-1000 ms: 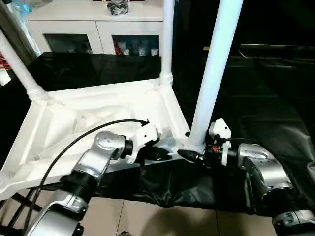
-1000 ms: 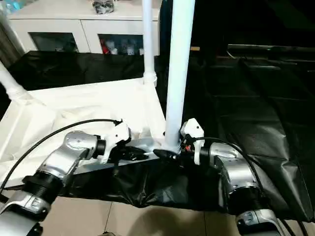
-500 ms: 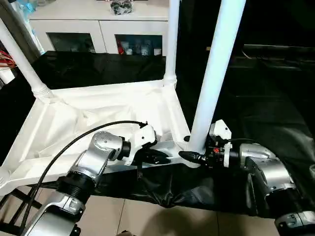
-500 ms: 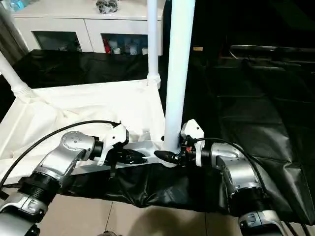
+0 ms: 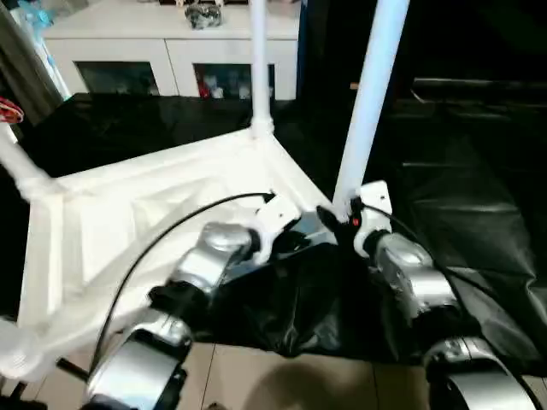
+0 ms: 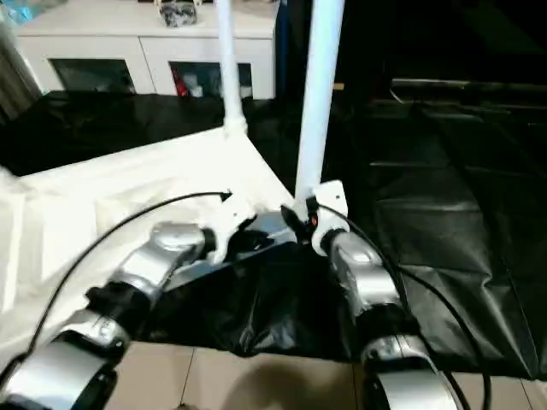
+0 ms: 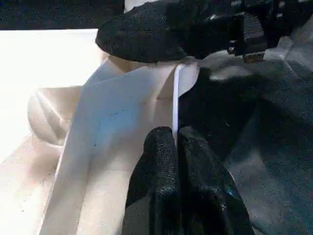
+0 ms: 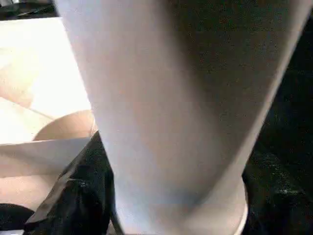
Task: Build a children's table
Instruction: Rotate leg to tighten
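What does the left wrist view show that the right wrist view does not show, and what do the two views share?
The left wrist view alone shows the left gripper with its two black fingers pinched on the thin white rim of the white plastic ribbed tabletop, with the right gripper beyond it. The right wrist view alone shows the long white tubular leg from very close. Both show the tabletop and the black cloth.

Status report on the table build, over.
Left gripper jaws shut on tabletop rim. Right gripper at base of near leg, grip unclear. Nothing in the way.
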